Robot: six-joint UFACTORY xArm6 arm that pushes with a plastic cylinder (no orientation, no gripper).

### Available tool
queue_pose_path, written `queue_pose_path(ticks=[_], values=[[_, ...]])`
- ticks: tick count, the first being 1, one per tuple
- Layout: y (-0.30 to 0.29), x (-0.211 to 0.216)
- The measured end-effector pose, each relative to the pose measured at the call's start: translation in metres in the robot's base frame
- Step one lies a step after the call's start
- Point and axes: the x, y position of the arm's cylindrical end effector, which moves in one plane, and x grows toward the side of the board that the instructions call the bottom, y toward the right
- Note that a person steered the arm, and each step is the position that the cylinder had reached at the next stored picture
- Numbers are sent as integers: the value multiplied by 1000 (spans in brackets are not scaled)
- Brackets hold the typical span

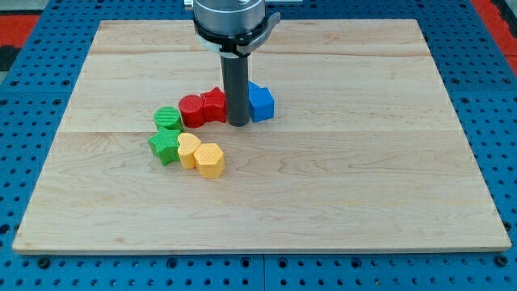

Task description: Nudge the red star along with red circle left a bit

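The red circle and the red star sit side by side near the board's middle, touching, the star on the circle's right. My tip stands right against the red star's right side, between it and a blue block. The rod hides part of the blue block and the star's right edge.
A green circle lies just left of the red circle, with a green star below it. A yellow heart and a yellow hexagon lie to the green star's right. The wooden board sits on a blue pegboard.
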Motion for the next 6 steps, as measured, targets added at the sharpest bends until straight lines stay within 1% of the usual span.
queue_pose_path(ticks=[2,4,5,6], values=[[-8,-8],[-30,-8],[-28,-8],[-9,-11]])
